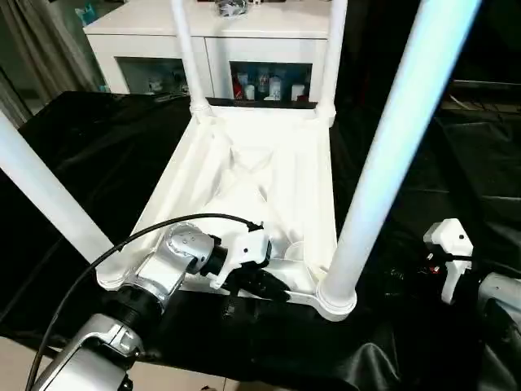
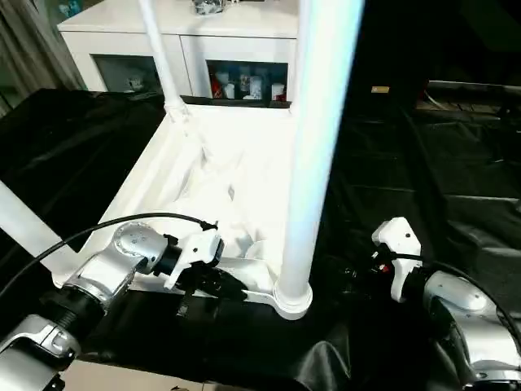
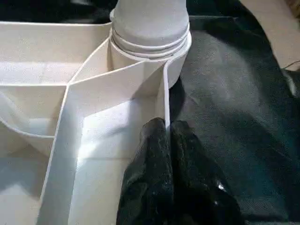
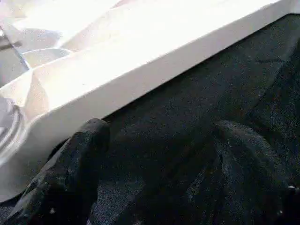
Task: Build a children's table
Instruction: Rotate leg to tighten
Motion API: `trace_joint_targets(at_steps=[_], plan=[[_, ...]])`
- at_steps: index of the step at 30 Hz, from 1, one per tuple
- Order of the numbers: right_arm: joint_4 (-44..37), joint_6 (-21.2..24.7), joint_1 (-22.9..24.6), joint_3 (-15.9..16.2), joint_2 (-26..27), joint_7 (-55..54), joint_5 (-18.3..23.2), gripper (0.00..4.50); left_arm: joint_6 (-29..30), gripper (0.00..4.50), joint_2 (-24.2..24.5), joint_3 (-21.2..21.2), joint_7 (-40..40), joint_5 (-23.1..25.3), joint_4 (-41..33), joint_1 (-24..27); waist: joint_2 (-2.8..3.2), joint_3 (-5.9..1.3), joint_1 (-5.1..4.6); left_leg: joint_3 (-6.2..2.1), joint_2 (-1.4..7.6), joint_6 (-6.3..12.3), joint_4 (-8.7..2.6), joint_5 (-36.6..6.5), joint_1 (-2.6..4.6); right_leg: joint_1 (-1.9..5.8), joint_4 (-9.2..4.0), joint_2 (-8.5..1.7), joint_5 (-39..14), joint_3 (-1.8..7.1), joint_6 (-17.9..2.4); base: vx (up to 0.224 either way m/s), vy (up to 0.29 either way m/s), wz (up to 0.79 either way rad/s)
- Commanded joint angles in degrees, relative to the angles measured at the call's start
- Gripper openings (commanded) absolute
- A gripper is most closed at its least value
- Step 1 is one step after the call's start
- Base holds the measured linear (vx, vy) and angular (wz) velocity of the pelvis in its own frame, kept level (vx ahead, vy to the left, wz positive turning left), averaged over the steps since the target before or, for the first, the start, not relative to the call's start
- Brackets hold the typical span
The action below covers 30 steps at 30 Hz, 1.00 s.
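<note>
The left hand pinched shut on the near rim of the upturned tabletop, low in the frame. The right hand hung open over the black cloth at lower right, holding nothing.

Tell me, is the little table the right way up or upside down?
Upside down. The tabletop lies on the black cloth with its ribbed underside showing, and the white legs point upward from the corner sockets.
</note>
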Motion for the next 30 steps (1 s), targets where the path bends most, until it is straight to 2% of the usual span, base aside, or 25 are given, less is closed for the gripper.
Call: trace_joint_targets(at_steps=[1,2,5,7,9,11,13,14,15,16,17,18,19,20,21,22,23,24,25,26,27,28,30], plan=[[-0.2,-0.1,-0.8,0.2,0.3,-0.4,0.0,3.75,-0.2,0.44,-1.5,2.1,0.3,-2.8,-0.9,-1.0,-1.68,-3.10,-0.23,-0.31,1.81,5.61,-3.49,-12.3,0.49,2.69,-3.65,-1.61,-13.3,1.52,-13.3,0.000,0.000,0.00],[-1.3,0.2,-0.4,-0.1,0.6,-0.9,0.1,3.75,1.4,0.44,-1.9,3.3,0.4,-4.3,-2.5,-0.4,-1.66,-3.15,-0.27,-0.32,1.75,5.60,-3.45,-12.0,0.40,2.77,-3.64,-1.63,-13.6,1.52,-13.2,0.000,0.000,0.00],[-2.2,0.1,0.1,-1.0,1.0,-2.0,0.5,3.75,2.2,0.83,-2.4,5.2,1.1,-6.4,-5.3,0.8,-1.50,-3.25,-0.34,-0.34,1.90,5.74,-3.39,-11.4,0.38,2.81,-3.38,-1.64,-11.7,1.51,-14.3,0.000,0.000,0.00],[-3.0,0.1,0.6,-2.0,1.4,-3.1,1.0,3.75,4.2,0.92,-2.0,7.6,1.4,-9.2,-9.2,1.9,-1.49,-3.19,-0.69,-0.30,1.73,6.31,-3.36,-11.0,0.17,2.89,-3.37,-1.49,-11.2,1.42,-14.4,0.000,0.000,0.00],[-3.9,0.0,1.0,-2.9,1.8,-4.3,1.3,3.75,4.8,0.99,-1.3,8.7,1.9,-10.4,-11.7,2.6,-1.47,-3.19,-0.96,-0.25,1.67,6.34,-3.30,-11.6,0.27,2.84,-3.48,-1.40,-12.4,1.39,-13.9,0.000,0.000,0.00],[-4.4,-0.1,1.3,-3.7,2.4,-5.3,1.6,3.75,5.8,1.30,-0.8,9.7,2.5,-11.7,-13.8,3.2,-1.25,-3.16,-1.24,-0.29,1.69,6.22,-3.40,-11.8,0.24,2.84,-3.55,-1.37,-13.2,1.37,-13.5,0.000,0.000,0.00],[-6.2,-0.8,2.5,-5.0,3.9,-8.9,0.8,3.75,9.1,1.32,0.0,12.7,5.0,-14.9,-18.9,5.1,-1.14,-3.17,-1.53,-0.38,1.82,5.72,-3.50,-12.2,0.35,2.80,-3.51,-1.31,-13.5,1.38,-13.3,0.000,0.000,0.00],[-7.1,-2.0,3.2,-6.1,5.2,-12.4,-0.6,3.75,10.5,1.43,-0.4,15.4,8.9,-15.8,-21.2,6.4,-0.75,-3.15,-1.64,-0.45,1.93,5.27,-3.60,-11.9,0.25,2.77,-3.29,-1.39,-12.2,1.41,-13.6,0.000,0.000,0.00],[-7.6,-2.3,3.4,-7.2,6.7,-15.9,-1.3,3.75,10.9,1.56,-1.3,17.1,13.2,-14.9,-21.7,7.7,-0.88,-3.12,-1.92,-0.33,1.75,5.07,-3.52,-12.8,0.39,2.56,-3.58,-1.10,-12.9,1.28,-13.5,0.000,0.000,0.00],[-7.8,-2.3,3.4,-7.7,7.3,-17.2,-1.6,3.75,11.2,1.56,-1.6,17.7,14.8,-14.5,-22.0,8.2,-0.60,-3.06,-2.02,-0.37,1.69,4.68,-3.58,-13.1,0.36,2.60,-3.59,-1.02,-13.1,1.24,-13.3,0.000,0.000,0.00],[-9.3,-2.2,3.8,-8.9,9.5,-21.1,-2.0,3.75,9.7,1.74,-3.0,19.5,19.7,-13.2,-22.8,10.5,-0.77,-2.99,-2.22,-0.32,1.54,4.20,-3.60,-14.1,0.37,2.57,-3.82,-0.96,-14.8,1.17,-12.5,0.000,0.000,0.00],[-9.3,-2.2,3.8,-8.9,9.5,-21.1,-2.0,3.75,9.7,1.76,-3.0,19.5,19.7,-13.2,-22.8,10.5,-0.69,-2.85,-2.34,-0.37,1.54,3.83,-3.76,-15.1,0.43,2.52,-4.20,-0.92,-16.7,1.13,-11.4,0.000,0.000,0.00],[-10.8,-1.9,4.3,-9.5,11.8,-24.6,-2.3,3.75,7.7,1.76,-4.8,21.4,25.4,-11.6,-23.1,12.9,-0.72,-2.82,-2.39,-0.37,1.40,3.66,-3.75,-15.7,0.43,2.44,-4.30,-0.83,-18.0,1.09,-10.7,0.000,0.000,0.00],[-12.3,-1.8,5.1,-9.9,14.3,-28.7,-3.4,3.75,7.2,1.86,-7.0,23.3,32.5,-9.0,-24.7,16.2,-0.46,-2.83,-2.60,-0.46,1.41,3.19,-3.87,-16.3,0.40,2.36,-4.56,-0.75,-19.2,1.10,-9.0,0.000,0.000,0.00],[-13.0,-1.8,5.4,-9.9,15.6,-31.0,-4.3,3.75,7.3,1.86,-8.0,24.2,35.9,-7.6,-25.8,18.0,-0.33,-2.95,-2.65,-0.57,1.66,2.79,-3.85,-15.8,0.31,2.42,-4.34,-0.79,-18.1,1.18,-8.8,0.000,0.000,0.00],[-13.0,-1.8,5.4,-9.9,15.6,-31.0,-4.3,3.75,7.3,2.13,-8.0,24.2,35.9,-7.6,-25.8,18.0,-0.38,-2.89,-2.81,-0.58,1.67,2.83,-3.96,-15.3,0.16,2.49,-4.40,-0.78,-17.3,1.16,-8.6,0.000,0.000,0.00],[-15.9,-0.4,6.3,-10.5,19.3,-36.1,-4.9,3.75,8.0,2.18,-11.0,26.9,45.3,-4.0,-29.5,22.5,-0.52,-2.97,-2.93,-0.61,1.50,2.73,-4.00,-15.5,0.19,2.31,-4.45,-0.65,-17.6,1.17,-7.9,0.000,0.000,0.00],[-16.3,-0.2,6.4,-10.5,19.7,-36.6,-4.9,3.75,7.9,2.18,-11.4,27.2,46.3,-3.6,-30.0,23.0,-0.52,-2.97,-2.93,-0.61,1.50,2.73,-4.00,-15.5,0.19,2.31,-4.45,-0.65,-17.6,1.17,-7.9,0.000,0.000,0.00],[-17.9,0.5,6.7,-10.1,21.5,-38.4,-5.1,3.75,7.5,2.19,-12.4,28.7,49.3,-2.7,-31.3,24.6,-1.62,-2.89,-2.96,-0.62,1.63,2.84,-4.05,-15.8,-0.06,2.39,-4.50,-0.73,-18.5,1.16,-7.3,0.000,0.000,0.00],[-19.4,0.5,6.9,-9.2,22.8,-40.2,-6.5,3.75,9.4,2.26,-13.2,29.9,54.6,0.3,-33.6,26.5,-1.07,-2.70,-3.08,-0.61,1.60,2.78,-4.18,-16.6,0.11,2.04,-4.73,-0.69,-20.2,1.19,-6.9,0.000,0.000,0.00],[-20.7,0.6,6.9,-7.9,23.9,-41.5,-7.8,3.75,11.0,2.39,-13.5,31.1,58.1,2.3,-35.3,27.3,-1.59,-2.75,-3.03,-0.76,1.65,2.50,-4.25,-16.9,0.01,2.14,-4.64,-0.68,-20.9,1.15,-6.0,0.000,0.000,0.00],[-22.3,1.9,6.8,-6.1,24.7,-42.2,-8.8,3.75,13.3,2.54,-14.3,32.5,61.2,2.3,-38.5,27.8,-1.46,-2.59,-3.14,-0.82,1.73,2.24,-4.40,-17.1,-0.09,2.09,-4.61,-0.64,-21.1,1.17,-5.7,0.000,0.000,0.00],[-21.1,3.0,6.3,-3.1,24.5,-40.4,-8.9,3.75,10.8,2.58,-15.8,33.6,60.0,-2.0,-40.5,28.1,-1.40,-2.47,-2.97,-0.92,1.49,1.79,-4.43,-18.4,0.19,1.78,-5.02,-0.73,-23.8,1.18,-4.6,0.000,0.000,0.00]])
